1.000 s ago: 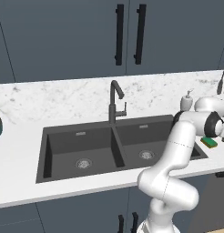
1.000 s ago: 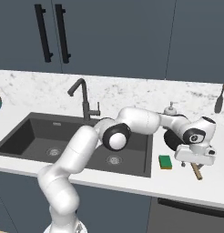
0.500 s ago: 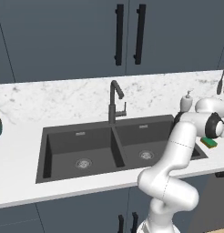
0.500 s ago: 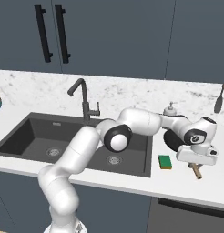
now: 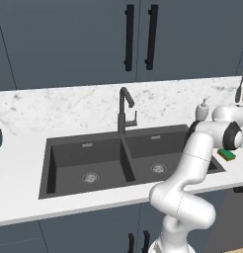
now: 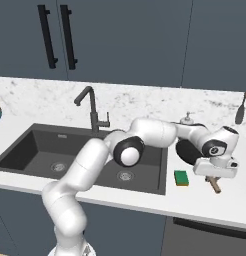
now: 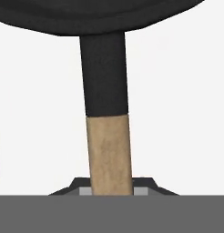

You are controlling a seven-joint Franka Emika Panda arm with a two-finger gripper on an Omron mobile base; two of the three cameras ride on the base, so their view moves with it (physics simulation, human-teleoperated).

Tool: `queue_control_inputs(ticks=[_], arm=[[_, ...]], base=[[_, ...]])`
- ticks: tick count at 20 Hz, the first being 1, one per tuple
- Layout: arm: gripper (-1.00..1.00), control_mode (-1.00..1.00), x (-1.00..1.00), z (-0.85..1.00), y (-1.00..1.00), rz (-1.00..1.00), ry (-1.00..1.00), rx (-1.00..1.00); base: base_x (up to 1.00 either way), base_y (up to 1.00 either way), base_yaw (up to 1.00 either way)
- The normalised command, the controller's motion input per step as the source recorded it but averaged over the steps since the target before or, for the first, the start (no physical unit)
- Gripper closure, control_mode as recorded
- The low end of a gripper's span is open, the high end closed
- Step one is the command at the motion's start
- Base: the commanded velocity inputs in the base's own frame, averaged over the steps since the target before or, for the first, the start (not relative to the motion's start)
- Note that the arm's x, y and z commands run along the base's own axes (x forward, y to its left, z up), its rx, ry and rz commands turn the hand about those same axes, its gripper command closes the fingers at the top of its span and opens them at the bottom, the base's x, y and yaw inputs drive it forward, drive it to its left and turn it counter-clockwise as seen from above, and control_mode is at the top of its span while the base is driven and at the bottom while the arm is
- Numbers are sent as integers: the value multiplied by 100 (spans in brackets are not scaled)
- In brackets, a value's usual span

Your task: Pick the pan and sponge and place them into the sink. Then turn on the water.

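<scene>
The tool [image 6: 215, 175] hangs low over the wooden end of the pan [image 6: 187, 150] handle at the right end of the marble table [image 6: 40, 100], its fingertips hidden beneath the white hand in the right base view; in the hand view the handle [image 7: 107, 136] runs straight down to the bottom edge where the tips would be, so whether the tool is parted or clenched around the handle cannot be told. The pan's round black body is partly masked by the forearm, a broad dark part showing just right of the sink [image 6: 25, 145]. The sponge [image 6: 181, 177] lies on the table just left of the handle, near the sink's right rim and close to the front edge. In the left base view the sponge [image 5: 226, 154] peeks from behind the wrist. Both basins lie open, the faucet [image 6: 91, 110] standing behind the divider; a soap dispenser [image 5: 202, 109] is partly covered by the arm.
</scene>
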Motion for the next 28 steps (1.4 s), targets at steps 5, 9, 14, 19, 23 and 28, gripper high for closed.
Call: queue_control_inputs(ticks=[5,9,14,19,23,28], arm=[[100,-100,-13,37,29,16,-28,0],[100,-100,-12,29,42,12,-36,0],[100,-100,-6,14,75,10,-30,0],[100,-100,-4,14,90,9,-19,0],[100,-100,-4,18,95,7,0,-9],[100,-100,0,7,85,7,5,-13]], base=[[0,0,0],[0,0,0],[0,0,0],[0,0,0],[0,0,0],[0,0,0]])
